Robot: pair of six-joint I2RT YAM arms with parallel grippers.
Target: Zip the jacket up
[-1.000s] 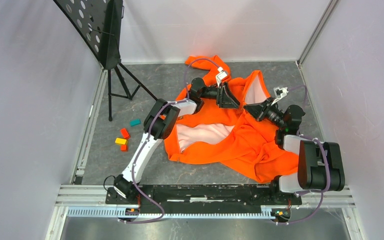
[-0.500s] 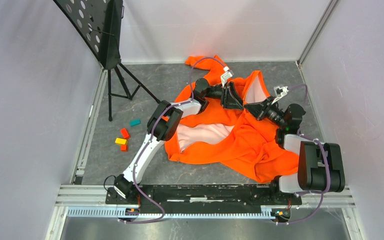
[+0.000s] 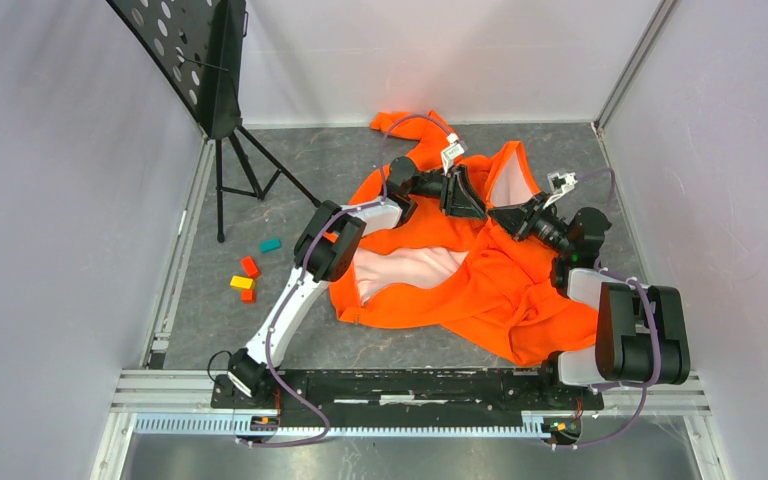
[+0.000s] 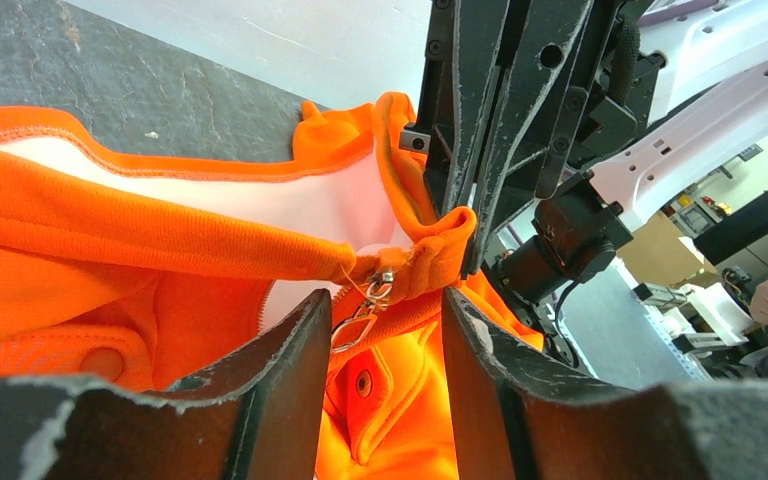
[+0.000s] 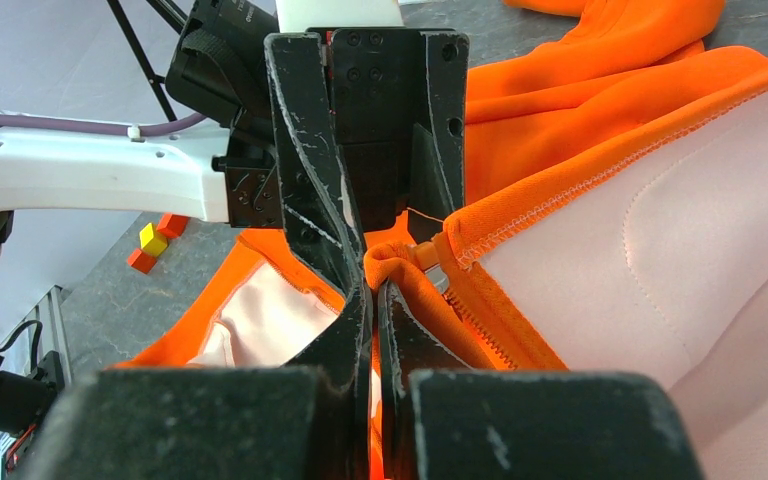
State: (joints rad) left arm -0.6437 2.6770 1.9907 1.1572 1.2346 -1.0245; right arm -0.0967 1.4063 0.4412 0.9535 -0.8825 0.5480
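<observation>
The bright orange jacket [image 3: 460, 280] lies crumpled on the grey floor, its pale lining [image 3: 405, 265] showing. My right gripper [image 3: 497, 214] is shut on the orange hem [image 5: 400, 265] beside the zipper teeth [image 5: 485, 325]. My left gripper [image 3: 472, 210] is open, facing the right one closely. In the left wrist view its fingers [image 4: 290, 370] stand either side of the metal zipper pull [image 4: 365, 310], which hangs from the held jacket edge [image 4: 430, 255] without being gripped.
A black music stand [image 3: 210, 70] with tripod legs stands at the back left. Small coloured blocks [image 3: 248, 275] lie on the floor left of the jacket. Grey walls close in the sides and back.
My left gripper has moved slightly right toward the right gripper over the last second, and is now closing. The right arm has not moved.
</observation>
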